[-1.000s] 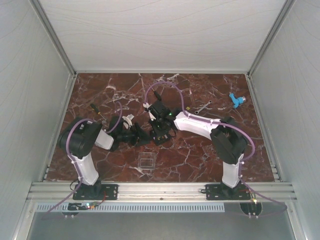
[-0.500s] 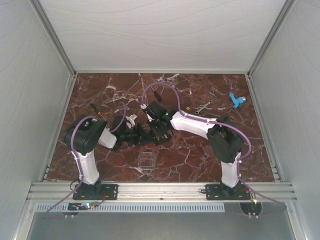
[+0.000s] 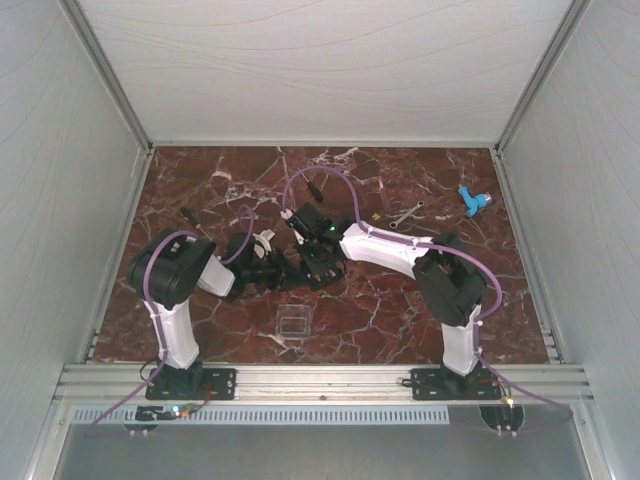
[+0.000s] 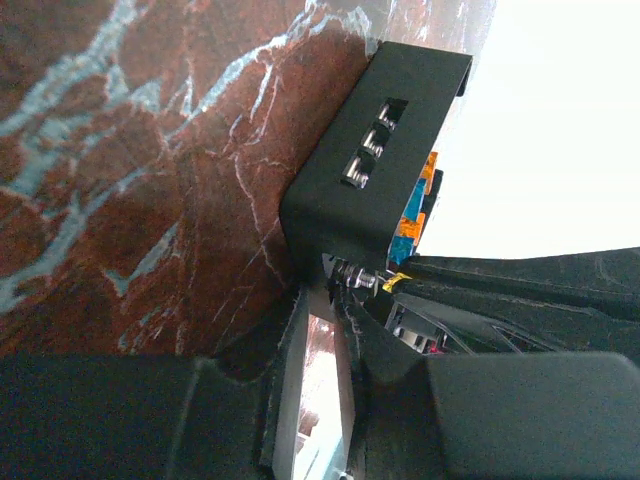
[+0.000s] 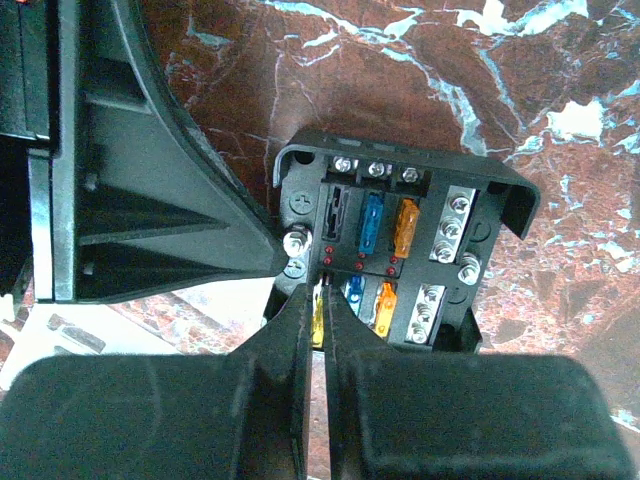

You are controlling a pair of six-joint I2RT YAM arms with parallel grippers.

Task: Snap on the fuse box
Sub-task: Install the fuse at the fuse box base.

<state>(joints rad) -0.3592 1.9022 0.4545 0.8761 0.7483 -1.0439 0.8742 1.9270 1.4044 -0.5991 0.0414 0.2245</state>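
The fuse box (image 3: 320, 268) lies face up mid-table, a black square with blue, orange and yellow fuses and silver screws (image 5: 400, 250). My right gripper (image 5: 322, 292) is shut, its tips down on the box's face at the yellow fuse (image 5: 318, 322); the fuse shows in the slit between them. My left gripper (image 4: 325, 295) comes in from the left, one finger on the face by a corner bolt and the other outside the side wall (image 4: 340, 200), closed on that corner. In the top view both grippers (image 3: 297, 268) (image 3: 322, 255) meet over the box and hide most of it.
A clear square lid (image 3: 292, 324) lies on the marble in front of the grippers. A black screwdriver (image 3: 193, 222) sits at the left, a small wrench (image 3: 405, 214) and a blue part (image 3: 472, 201) at the back right. White walls close in three sides.
The left arm moved slightly right at the fuse box, and its fingers narrowed onto the corner. The right gripper barely moved.
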